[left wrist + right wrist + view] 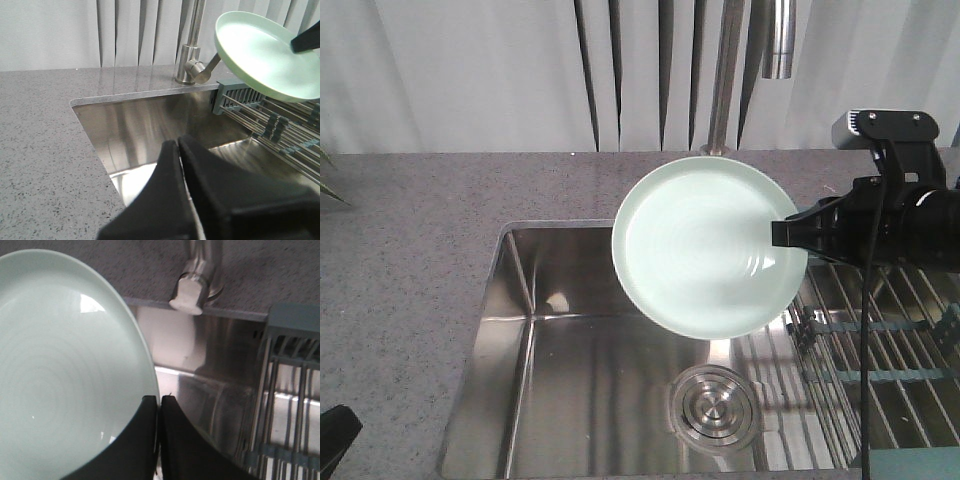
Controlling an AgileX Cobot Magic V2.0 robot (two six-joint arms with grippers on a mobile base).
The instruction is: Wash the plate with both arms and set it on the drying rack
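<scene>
Front view: right tool (pixel 778 233) on plate (pixel 695 250)

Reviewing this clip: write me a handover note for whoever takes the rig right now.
Right tool: shut on the plate rim, holding it tilted above the sink, beside the rack.
Left tool: shut, empty, off to the left, clear of the plate.
Done: plate is lifted. No water seen running; washing cannot be confirmed.
Left: wash, then set plate on rack.
</scene>
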